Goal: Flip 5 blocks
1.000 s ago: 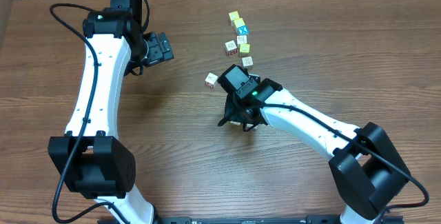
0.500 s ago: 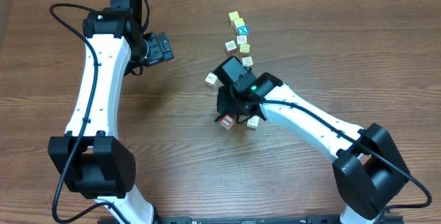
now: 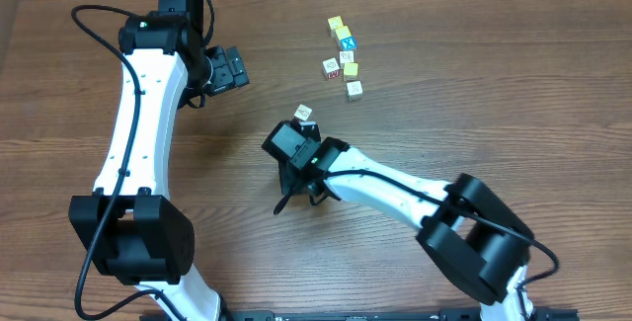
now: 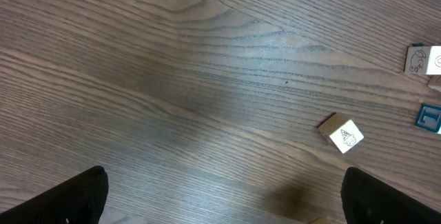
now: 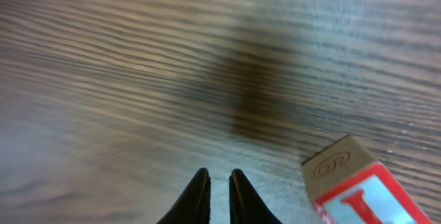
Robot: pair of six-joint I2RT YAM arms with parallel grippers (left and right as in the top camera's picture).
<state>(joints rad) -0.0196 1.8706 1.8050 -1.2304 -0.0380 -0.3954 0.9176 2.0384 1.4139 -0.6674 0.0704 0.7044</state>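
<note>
Blocks (image 3: 331, 66) lie in a loose cluster at the far side of the table (image 3: 474, 84), right of centre. They are mixed with yellow-topped cubes (image 3: 336, 24) and one blue-topped cube (image 3: 345, 40). A lone block (image 3: 304, 112) sits apart from the cluster, nearer and to its left, just beyond the wrist of the right arm.

We find the right gripper (image 5: 220, 174) near the middle of the table, pointing down at the wood. Its fingertips are almost together, with only a thin gap between them, and nothing is between them. In the right wrist view, a red-bordered block (image 5: 362, 193) rests on the table to the right of the fingertips, not touching them. It shows a pale face with a red letter and a tan side with a stamped mark. We cannot locate this block in the overhead view, where the arm covers that area.

We find the left gripper (image 3: 229, 67) at the far left, well apart from every block. Its fingers are spread wide over bare wood and hold nothing.
</note>
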